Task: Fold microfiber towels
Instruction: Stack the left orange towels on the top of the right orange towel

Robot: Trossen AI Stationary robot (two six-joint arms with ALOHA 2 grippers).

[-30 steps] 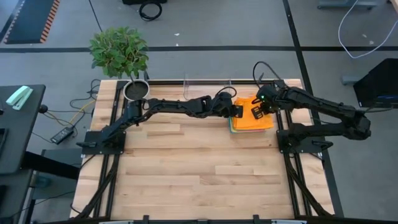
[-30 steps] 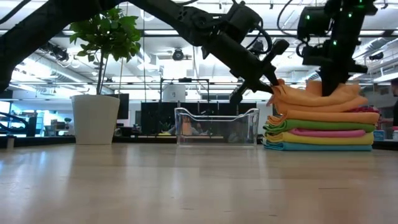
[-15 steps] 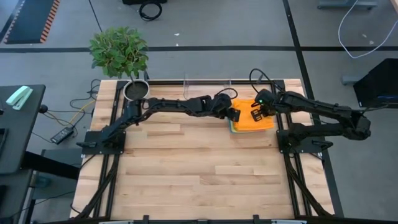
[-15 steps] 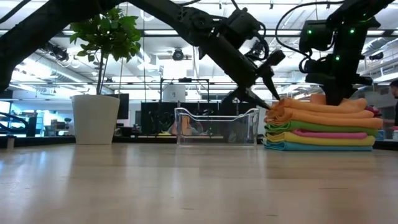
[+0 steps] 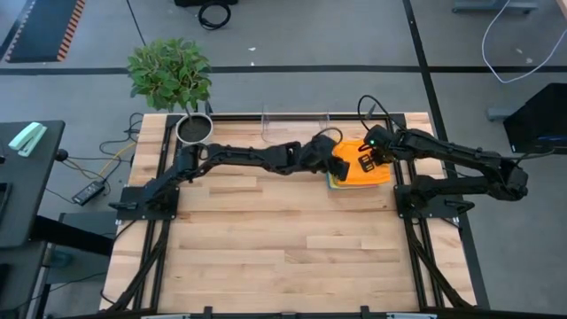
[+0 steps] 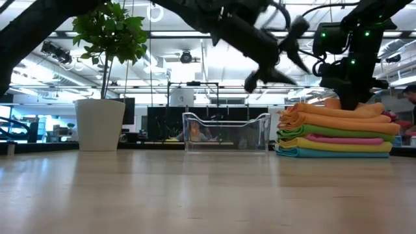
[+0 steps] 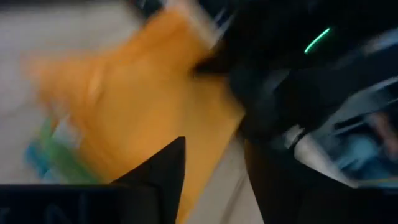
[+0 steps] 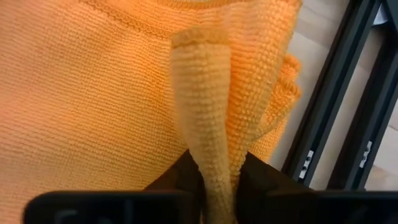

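While the potted plant (image 5: 169, 73) stands at the far left corner of the worktop (image 5: 266, 239) and the clear plastic bin (image 6: 226, 132) sits empty at the back edge, all the action is over at the right. A second ago the left gripper (image 6: 281, 60) was pinching the near-left corner of the top orange towel (image 5: 361, 163); now it has let go and lifted clear above the stack's left edge, fingers apart, blurred with motion. That corner has dropped flat onto the pile, which suggests the fold is laid.

Farther right, the right gripper (image 5: 365, 160) rests down on the top of the stack. Its wrist view shows a ridge of orange cloth pinched up between its fingers (image 8: 186, 177) — a grip that looks to be just loosening, though the cloth is not yet free.

The stack of microfiber towels (image 6: 338, 133) sits at the worktop's back right. Counting its coloured bands in the low view: two orange layers on top, then one green, one pink, one yellow and one blue at the bottom — six, as far as the edges show.
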